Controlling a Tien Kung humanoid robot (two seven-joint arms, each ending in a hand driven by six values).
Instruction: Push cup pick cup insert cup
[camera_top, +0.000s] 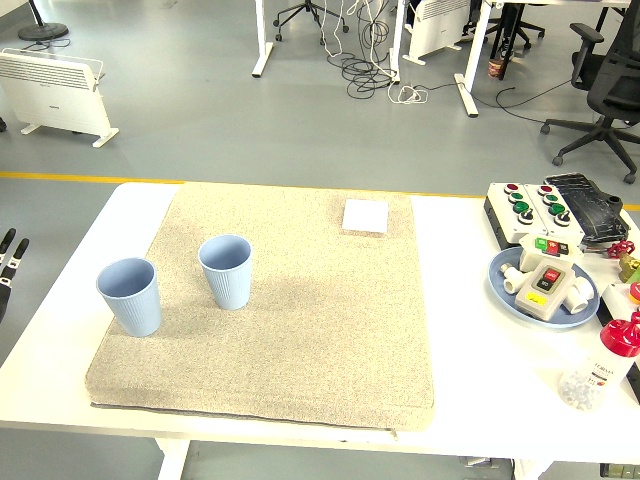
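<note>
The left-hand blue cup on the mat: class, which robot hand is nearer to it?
Left. The left hand shows at the picture's left edge, beyond the table, left of that cup. The right hand is out of view.

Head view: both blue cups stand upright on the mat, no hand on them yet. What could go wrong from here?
1. The left cup sits near the beige mat's left edge; a push could tip it or send it off.
2. The mat looks rough, so a pushed cup may catch and topple rather than slide.
3. The right cup stands close by; a wide grasp might knock it.

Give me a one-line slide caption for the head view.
Two upright blue cups, left cup and right cup, stand apart on a beige mat; left hand at table edge.
</note>
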